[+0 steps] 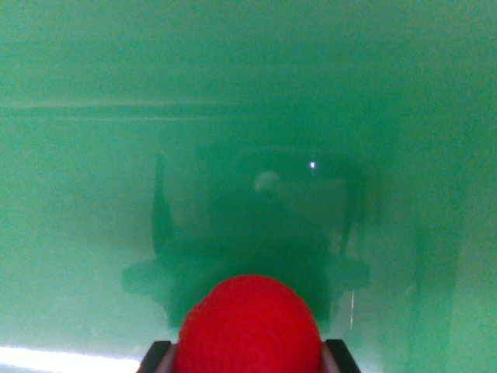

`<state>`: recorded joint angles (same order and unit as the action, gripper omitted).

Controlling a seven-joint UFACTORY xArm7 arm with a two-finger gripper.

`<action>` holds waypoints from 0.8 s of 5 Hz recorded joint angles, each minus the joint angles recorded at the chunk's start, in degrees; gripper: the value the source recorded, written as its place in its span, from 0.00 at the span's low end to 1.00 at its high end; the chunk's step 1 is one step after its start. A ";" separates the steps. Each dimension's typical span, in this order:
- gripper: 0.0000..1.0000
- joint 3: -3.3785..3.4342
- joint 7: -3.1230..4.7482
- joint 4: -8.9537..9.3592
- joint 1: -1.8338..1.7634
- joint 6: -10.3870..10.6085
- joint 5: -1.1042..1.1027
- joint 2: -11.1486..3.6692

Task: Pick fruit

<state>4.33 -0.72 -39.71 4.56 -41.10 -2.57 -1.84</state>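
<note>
Fruit is the task's thing, yet the green worktop (pixel 93 62) is the largest sight, a glossy surface filling the wrist view and carrying a dim mirror image of the robot's wrist at its middle. A pale bright strip lies along the bottom left edge. The fruit (pixel 248 326), a round red ball with a rough skin, sits at bottom centre. The claw (pixel 248 359) pinches it, one dark finger (pixel 155 357) showing at each side.
</note>
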 joint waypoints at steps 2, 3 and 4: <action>1.00 0.02 0.26 -2.67 0.06 -4.38 0.24 1.72; 1.00 0.02 0.26 -2.67 0.06 -4.38 0.24 1.72; 1.00 0.04 0.40 -4.13 0.10 -6.77 0.37 2.66</action>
<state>4.36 -0.32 -43.84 4.66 -47.87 -2.20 0.82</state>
